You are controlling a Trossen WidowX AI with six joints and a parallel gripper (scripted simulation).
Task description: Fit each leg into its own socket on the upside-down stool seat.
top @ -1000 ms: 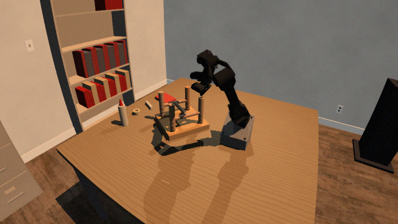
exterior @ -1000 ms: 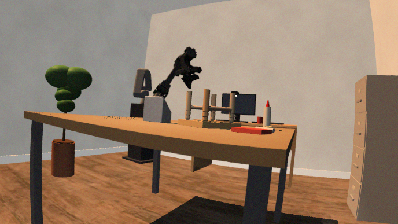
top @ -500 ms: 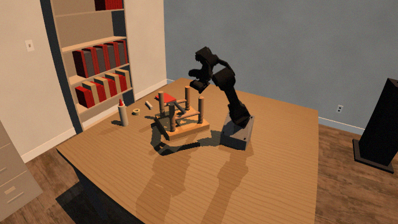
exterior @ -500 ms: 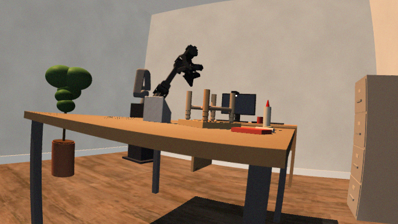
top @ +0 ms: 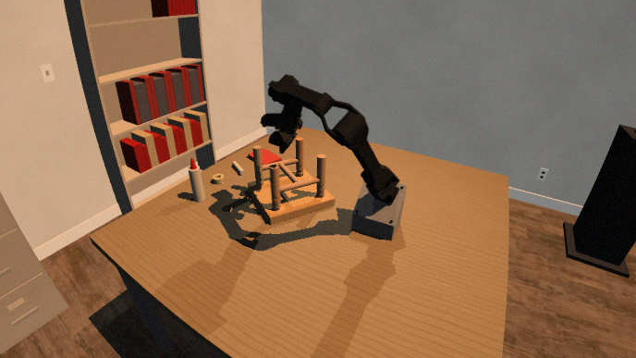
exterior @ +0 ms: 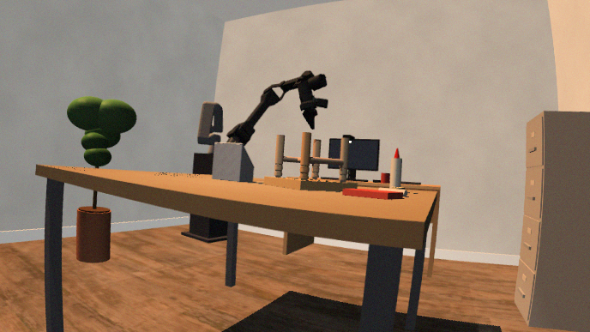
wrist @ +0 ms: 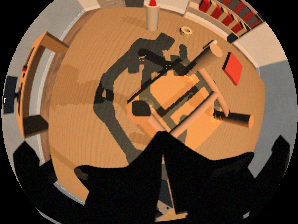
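Note:
The wooden stool (top: 290, 185) lies upside down on the table with its square seat (top: 299, 203) flat. Its four legs stand upright in the seat, joined by cross rungs; it also shows in the exterior view (exterior: 310, 163) and in the wrist view (wrist: 180, 99). My gripper (top: 281, 141) is shut and empty. It hangs in the air just above the tops of the far legs, touching nothing; in the exterior view (exterior: 310, 119) it hovers above the leg tops. In the wrist view the dark fingers fill the lower part.
A glue bottle (top: 196, 180), a tape roll (top: 216, 178), a small white cylinder (top: 238, 167) and a red book (top: 267, 155) lie on the table left of and behind the stool. The arm's grey base (top: 379, 211) stands to the stool's right. A bookshelf (top: 140, 77) stands behind.

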